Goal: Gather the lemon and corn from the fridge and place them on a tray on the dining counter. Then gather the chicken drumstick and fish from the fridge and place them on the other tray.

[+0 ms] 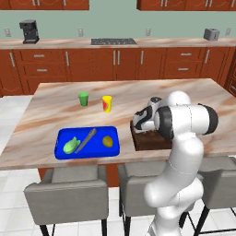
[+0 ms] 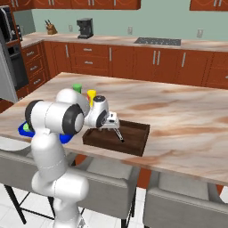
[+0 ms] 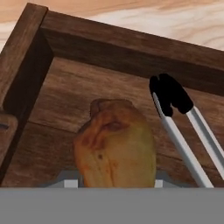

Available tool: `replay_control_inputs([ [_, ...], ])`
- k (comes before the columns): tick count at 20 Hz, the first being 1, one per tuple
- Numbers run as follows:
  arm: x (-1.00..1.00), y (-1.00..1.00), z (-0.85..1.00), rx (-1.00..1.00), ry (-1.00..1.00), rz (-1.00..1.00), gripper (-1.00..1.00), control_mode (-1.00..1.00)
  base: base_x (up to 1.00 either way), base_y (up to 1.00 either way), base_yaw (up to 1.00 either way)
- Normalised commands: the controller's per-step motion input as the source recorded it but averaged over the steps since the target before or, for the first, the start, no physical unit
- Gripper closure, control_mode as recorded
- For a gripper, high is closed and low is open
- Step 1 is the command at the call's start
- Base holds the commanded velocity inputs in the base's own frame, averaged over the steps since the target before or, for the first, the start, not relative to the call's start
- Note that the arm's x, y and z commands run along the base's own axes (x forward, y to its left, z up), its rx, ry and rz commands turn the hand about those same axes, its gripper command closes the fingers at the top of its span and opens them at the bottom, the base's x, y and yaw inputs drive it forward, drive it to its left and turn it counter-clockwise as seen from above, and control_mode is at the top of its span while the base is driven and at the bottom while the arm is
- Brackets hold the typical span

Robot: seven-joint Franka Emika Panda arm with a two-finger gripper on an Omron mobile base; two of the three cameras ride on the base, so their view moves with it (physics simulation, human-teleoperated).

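My gripper hangs low over the far left corner of the brown wooden tray, shut on the chicken drumstick, which hides most of the fingers. The same hand reaches down into the wooden tray on the dining counter. Left of it lies the blue tray with the green-husked corn and the lemon in it. The fish is out of view.
Metal tongs lie inside the wooden tray to the right of the drumstick. A long grey utensil lies in the blue tray. A green cup and a yellow cup stand behind it. Grey stools line the counter's near edge.
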Motion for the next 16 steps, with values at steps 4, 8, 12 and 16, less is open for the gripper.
replay_control_inputs([
  [4, -0.25, -0.04, 0.15, 0.05, 0.0, 0.0, -1.0, -1.0, 0.0, 0.0, 0.0],
  [8, -0.17, 0.0, 0.38, 0.03, 0.0, 0.0, -1.0, -1.0, 0.0, 0.0, 0.0],
  [12, -0.2, 0.01, 0.54, 0.02, 0.0, 0.0, -1.0, -1.0, 0.0, 0.0, 0.0],
  [16, -0.53, 0.04, 0.58, 0.02, -0.02, 0.0, -1.0, -1.0, 0.0, 0.0, 0.0],
])
